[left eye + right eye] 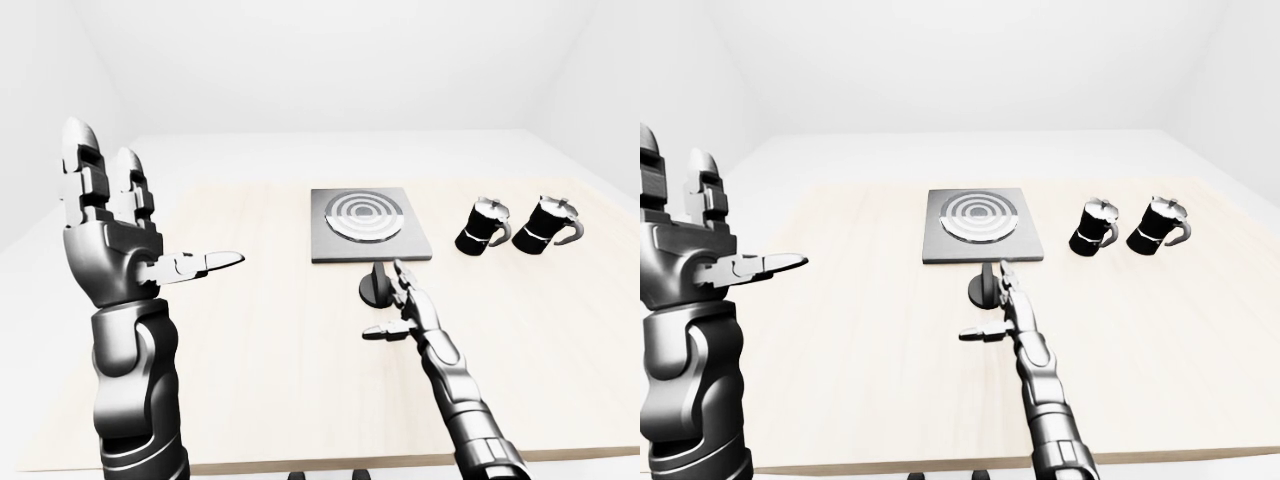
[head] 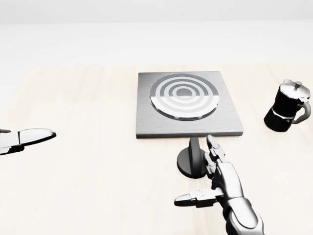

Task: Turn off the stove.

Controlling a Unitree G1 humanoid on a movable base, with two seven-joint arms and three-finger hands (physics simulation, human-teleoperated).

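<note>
the square stove [image 2: 188,105] with its ringed burner is lying on the pale bench [image 2: 88,161], its black knob [image 2: 192,159] standing just below its lower edge. the right hand [image 2: 215,181] is spreading its fingers [image 2: 212,148] open just right of the knob, thumb pointing left. a black moka pot [image 2: 288,106] is sitting at the right, well apart. the left hand [image 2: 22,139] is showing only a fingertip at the left edge.

Both arms glossy dark-grey metal, ringed cylindrical forearm segments. Left hand [image 1: 112,240]: blocky palm, three segmented fingers [image 1: 85,178] with pointed dark-grey tips. Right hand [image 2: 226,186]: same finish, slimmer look, pointed thumb. No cables or markings visible.
</note>
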